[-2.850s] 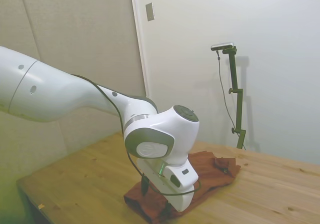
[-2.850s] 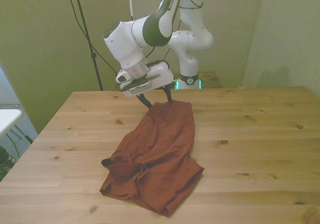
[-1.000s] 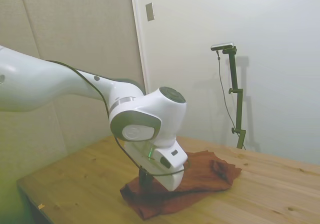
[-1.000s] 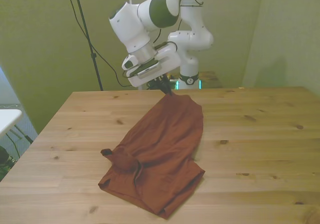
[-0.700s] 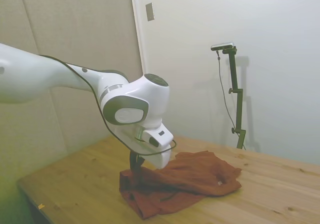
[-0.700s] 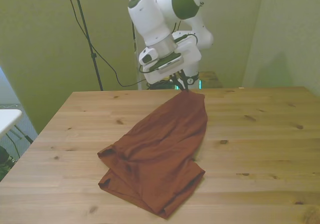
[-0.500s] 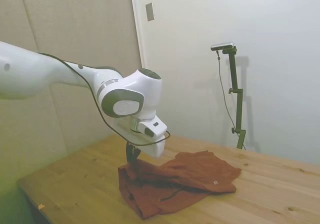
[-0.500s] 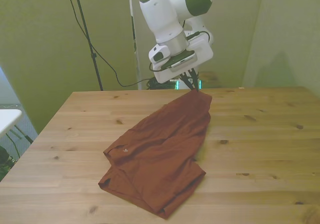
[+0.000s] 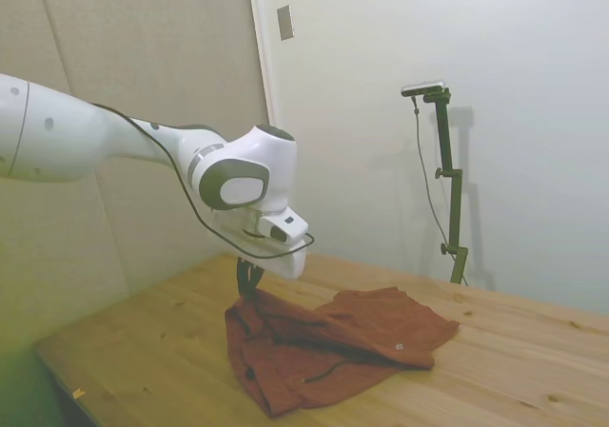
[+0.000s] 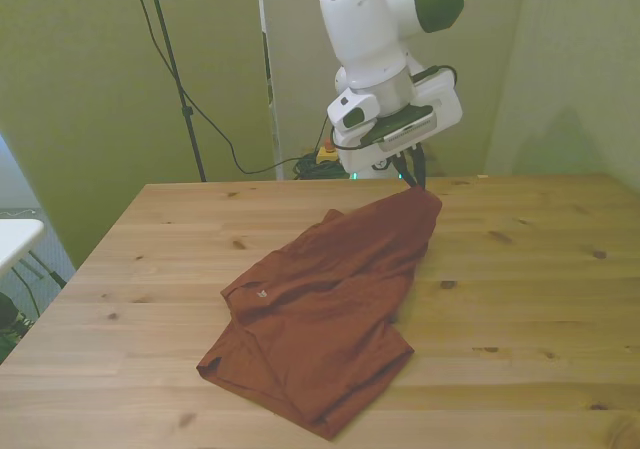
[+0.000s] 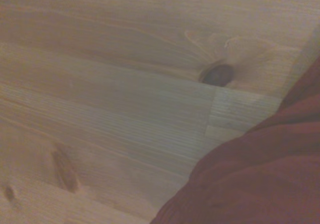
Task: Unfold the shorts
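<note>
The rust-red shorts (image 10: 320, 309) lie partly folded across the wooden table (image 10: 540, 299), and a small pale tag (image 10: 262, 293) shows on top. My gripper (image 10: 415, 186) is shut on the shorts' far corner and holds it a little above the wood, toward the front view's right. From that raised corner the cloth drapes down to the pile. From the side, the gripper (image 9: 249, 286) pinches the lifted edge at the left end of the shorts (image 9: 333, 346). Up close the wrist camera catches a red fold of the shorts (image 11: 260, 179) over bare planks.
A dark knot (image 11: 216, 74) marks the planks near the lifted cloth. Bare table lies on the front view's right (image 10: 540, 259) and along its left side (image 10: 150, 269). Cables run down by the wall behind the table (image 10: 240, 159).
My gripper has carried the held corner toward the front view's right and slightly up. The shorts have spread wider, the bunched fold on the front view's left has flattened, and the tag now shows.
</note>
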`<state>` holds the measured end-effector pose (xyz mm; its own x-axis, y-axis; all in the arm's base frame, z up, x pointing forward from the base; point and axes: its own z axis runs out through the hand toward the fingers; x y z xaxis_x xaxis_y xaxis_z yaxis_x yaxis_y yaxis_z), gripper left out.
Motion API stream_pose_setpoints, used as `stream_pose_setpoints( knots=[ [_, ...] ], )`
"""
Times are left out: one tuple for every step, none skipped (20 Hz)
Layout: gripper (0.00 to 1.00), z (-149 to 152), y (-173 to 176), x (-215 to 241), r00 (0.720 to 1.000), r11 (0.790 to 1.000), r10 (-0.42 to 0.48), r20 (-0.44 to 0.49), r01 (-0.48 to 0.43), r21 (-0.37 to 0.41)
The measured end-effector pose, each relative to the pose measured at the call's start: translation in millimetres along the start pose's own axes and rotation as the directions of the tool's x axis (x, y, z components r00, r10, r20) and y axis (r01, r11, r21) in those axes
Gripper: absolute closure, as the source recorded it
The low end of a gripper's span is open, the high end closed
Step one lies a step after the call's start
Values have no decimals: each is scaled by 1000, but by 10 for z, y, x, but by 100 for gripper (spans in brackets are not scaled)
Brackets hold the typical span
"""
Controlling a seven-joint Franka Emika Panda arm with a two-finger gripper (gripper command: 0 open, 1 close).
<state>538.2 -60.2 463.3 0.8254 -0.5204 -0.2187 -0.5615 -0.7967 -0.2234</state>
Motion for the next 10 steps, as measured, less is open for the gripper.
stream_pose_setpoints(
  knots=[
    [100,23,-54,-28,1000,999,-10,-8,10,-31],
    [100,46,-115,-66,1000,998,-22,-15,21,-58],
    [100,72,-178,-111,999,996,-35,-19,34,-81],
    [100,105,-231,-157,999,993,-48,-25,45,-105],
    [100,134,-275,-202,998,991,-61,-27,57,-118],
    [100,152,-310,-251,997,990,-74,-29,70,-126],
    [100,165,-341,-294,996,988,-85,-32,80,-130],
    [100,166,-370,-331,995,987,-95,-37,89,-131],
    [100,163,-397,-361,994,986,-103,-41,97,-132],
    [100,171,-423,-391,993,985,-113,-44,106,-137]
  ],
)
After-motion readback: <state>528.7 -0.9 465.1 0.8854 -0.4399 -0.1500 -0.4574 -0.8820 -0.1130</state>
